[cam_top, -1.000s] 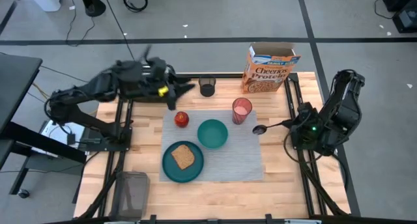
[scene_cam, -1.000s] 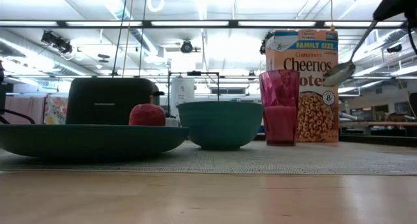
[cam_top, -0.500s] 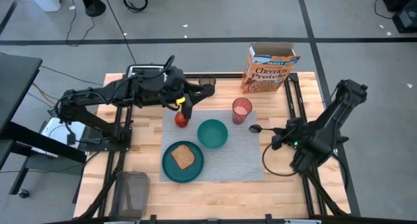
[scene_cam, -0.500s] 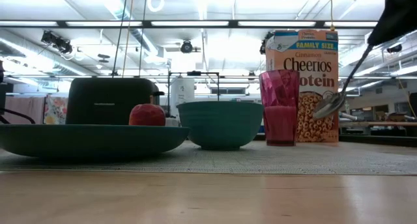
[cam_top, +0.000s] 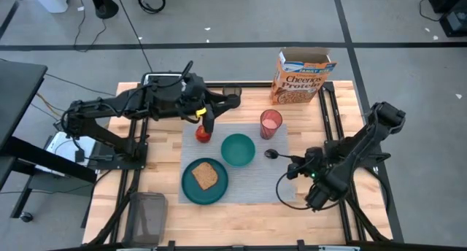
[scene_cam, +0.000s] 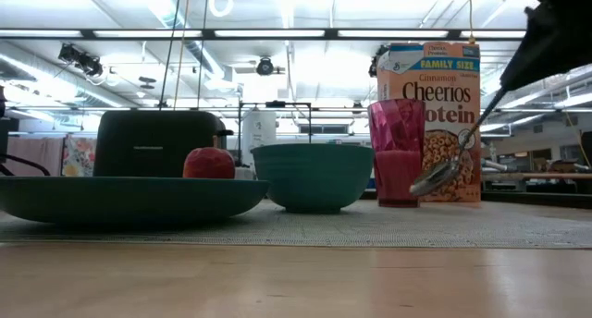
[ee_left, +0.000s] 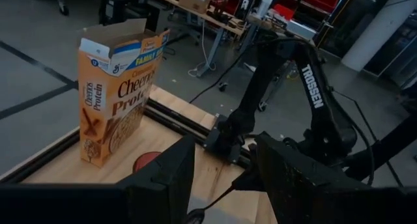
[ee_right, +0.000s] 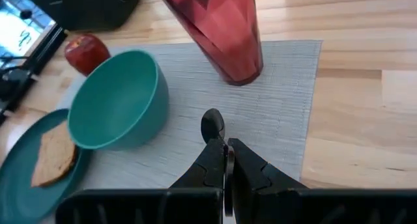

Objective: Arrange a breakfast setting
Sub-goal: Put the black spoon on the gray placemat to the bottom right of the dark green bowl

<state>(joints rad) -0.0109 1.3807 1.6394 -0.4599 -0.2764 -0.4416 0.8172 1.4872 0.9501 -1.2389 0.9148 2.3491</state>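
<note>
A grey placemat (cam_top: 252, 184) holds a teal plate (cam_top: 188, 195) with a toast slice (cam_top: 205, 176), a teal bowl (cam_top: 238, 149) and a pink cup (cam_top: 271, 124). A red apple (cam_top: 203, 133) sits at the mat's far left corner. The Cheerios box (cam_top: 299, 77) stands at the far edge. My right gripper (cam_top: 295, 165) is shut on a metal spoon (cam_top: 271, 155), which hangs over the mat to the right of the bowl. My left gripper (cam_top: 232, 99) hovers high above the far side, open and holding nothing, as the left wrist view shows (ee_left: 225, 155). My right gripper pinches the spoon's handle (ee_right: 219, 144) between its two fingers, back toward the handle's free end. The fingers slant down from the table's right side and lie along the handle. The spoon sticks out ahead of them, tilted, its bowl end (scene_cam: 433, 177) lowest and clear of the mat.
A black toaster (scene_cam: 157, 142) stands at the far left, mostly under my left arm in the high view. Black frame rails (cam_top: 328, 112) run along both table sides. A grey box (cam_top: 147, 216) sits by the near left corner. Bare wood lies to the right of the mat.
My right gripper has swung down and toward the table's near left, rolling its wrist. It has carried the spoon from beside the cup to low over the mat by the bowl. My left gripper first moved a little toward the right, then kept still.
</note>
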